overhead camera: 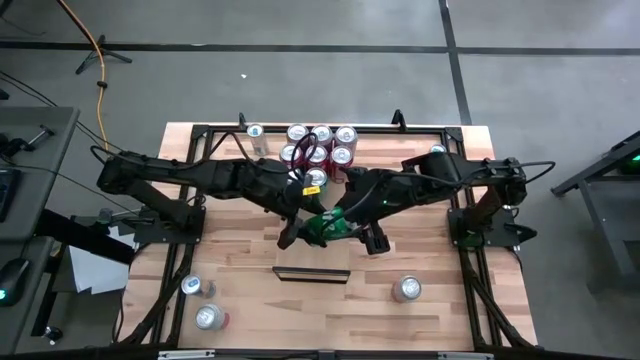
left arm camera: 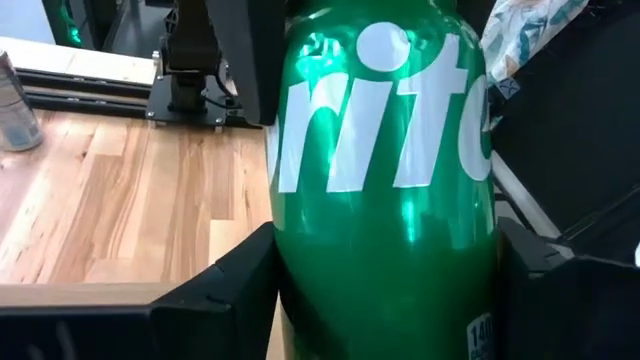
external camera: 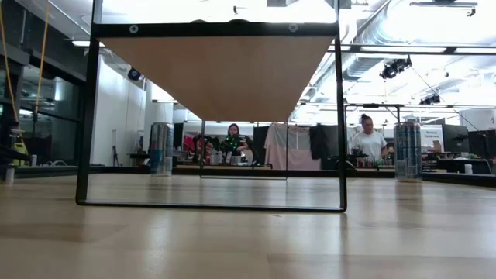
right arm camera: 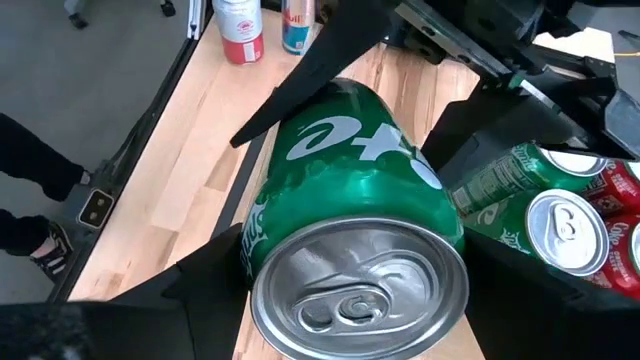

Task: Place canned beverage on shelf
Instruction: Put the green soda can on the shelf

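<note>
**Green can gripped by both arms over butcher-block table**

The tabletop (overhead camera: 250,250) is pale planked wood; grey floor surrounds it. Both the left gripper (overhead camera: 305,222) and right gripper (overhead camera: 345,225) clamp one glossy green can (overhead camera: 325,228) mid-table. The shelf (external camera: 217,77), a smooth board in a black frame, stands nearby.

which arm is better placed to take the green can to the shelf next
Probably the left. Its gripper has fingers on both sides of the green metal can; the right gripper also flanks it, so this looks like a mid-air handover.
</note>
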